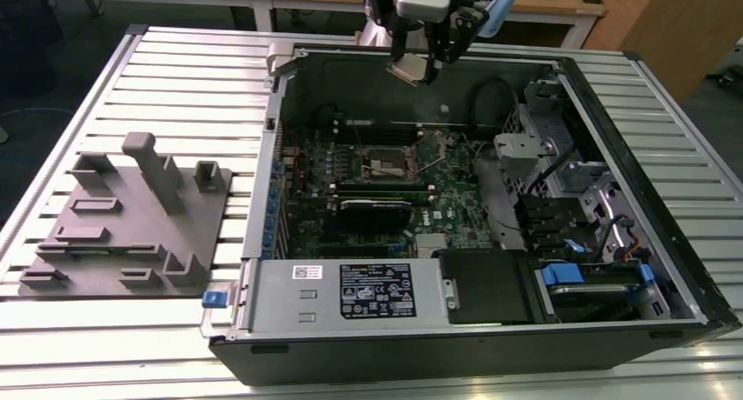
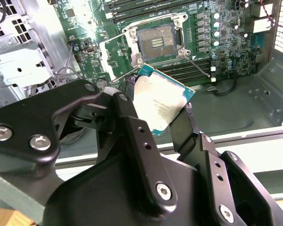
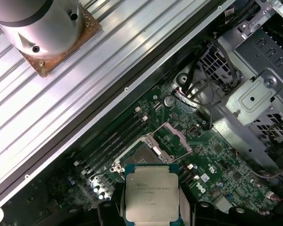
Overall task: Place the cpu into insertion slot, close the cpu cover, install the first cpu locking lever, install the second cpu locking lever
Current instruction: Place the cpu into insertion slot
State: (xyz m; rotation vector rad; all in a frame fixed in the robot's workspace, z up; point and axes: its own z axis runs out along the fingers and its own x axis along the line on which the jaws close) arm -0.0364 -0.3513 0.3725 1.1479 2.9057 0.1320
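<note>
- The ribbed silver metal worktop (image 1: 174, 61) is carrying an open black computer case (image 1: 650, 270).
- A green motherboard (image 1: 348, 170) is lying flat inside the case.
- The black two-fingered claw (image 2: 155, 113) is hanging above the case, gripping the small square silver-topped cpu (image 2: 162, 101) by its edges.
- The square tan-gold insertion slot (image 2: 155, 43) is sitting uncovered, apart from the cpu.

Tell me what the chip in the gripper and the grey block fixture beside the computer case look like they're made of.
The cpu, held in the gripper: a silver-grey metal lid with a soft, satin reflection, on a thin green board that shows at its edge. The grey fixture: matte, even grey with no glint, so probably plastic, perhaps printed; painted metal can't be ruled out.
</note>
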